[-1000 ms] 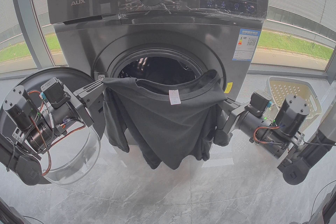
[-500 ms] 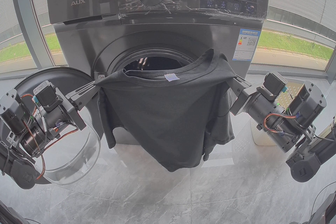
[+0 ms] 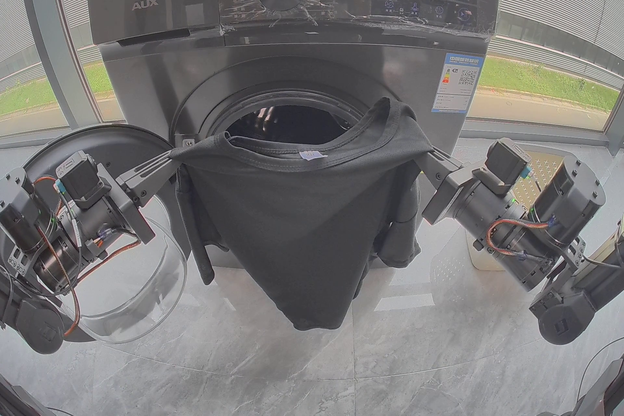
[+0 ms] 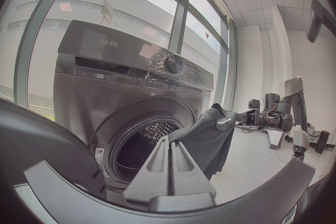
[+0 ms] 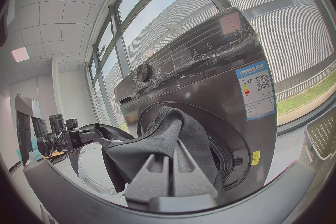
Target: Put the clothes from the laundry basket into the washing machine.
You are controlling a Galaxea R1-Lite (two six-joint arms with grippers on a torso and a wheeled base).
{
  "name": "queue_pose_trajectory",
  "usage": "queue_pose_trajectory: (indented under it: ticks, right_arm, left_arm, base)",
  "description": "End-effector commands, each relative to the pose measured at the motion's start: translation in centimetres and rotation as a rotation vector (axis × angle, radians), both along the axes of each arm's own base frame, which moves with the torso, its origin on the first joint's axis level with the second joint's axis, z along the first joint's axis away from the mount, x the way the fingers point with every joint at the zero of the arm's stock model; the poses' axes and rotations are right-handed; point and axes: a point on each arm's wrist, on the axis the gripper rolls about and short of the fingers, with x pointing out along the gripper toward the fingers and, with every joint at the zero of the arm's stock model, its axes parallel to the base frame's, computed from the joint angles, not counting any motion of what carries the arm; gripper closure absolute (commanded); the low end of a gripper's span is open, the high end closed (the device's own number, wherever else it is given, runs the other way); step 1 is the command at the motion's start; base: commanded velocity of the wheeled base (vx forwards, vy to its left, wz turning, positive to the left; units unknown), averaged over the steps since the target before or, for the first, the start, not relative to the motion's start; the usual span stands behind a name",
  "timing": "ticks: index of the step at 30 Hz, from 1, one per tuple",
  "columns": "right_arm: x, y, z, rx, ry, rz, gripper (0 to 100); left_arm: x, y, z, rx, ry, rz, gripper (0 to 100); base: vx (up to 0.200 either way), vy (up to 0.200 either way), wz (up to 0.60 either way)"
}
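Spreads dark T-shirt before mouth of washing machine.
Clenches shoulders with left gripper at 9 o'clock, right gripper at 3 o'clock, lining collar up for feeding in.

We see a dark grey T-shirt held taut by its shoulders between our left claw and right claw, both pinched on the fabric. Its neck is up, its white label shows, and its hem hangs to a point. It hangs just in front of the grey washing machine, across the open drum mouth. The door is swung wide to the left. The cream perforated laundry basket stands to the machine's right.
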Motion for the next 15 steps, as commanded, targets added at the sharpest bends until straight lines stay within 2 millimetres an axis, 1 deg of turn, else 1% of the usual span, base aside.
queue_pose_trajectory:
  ticks: [1, 15]
  right_arm:
    - [0.13, 0.13, -0.33, -0.005, 0.009, 0.002, 100]
    - [0.22, 0.26, -0.59, -0.006, 0.017, 0.003, 100]
  left_arm:
    - [-0.03, 0.01, -0.03, 0.000, 0.001, 0.000, 100]
    - [-0.01, 0.00, -0.24, 0.003, 0.010, -0.003, 100]
  base:
    - [0.000, 0.000, 0.00]
    - [0.000, 0.000, 0.00]
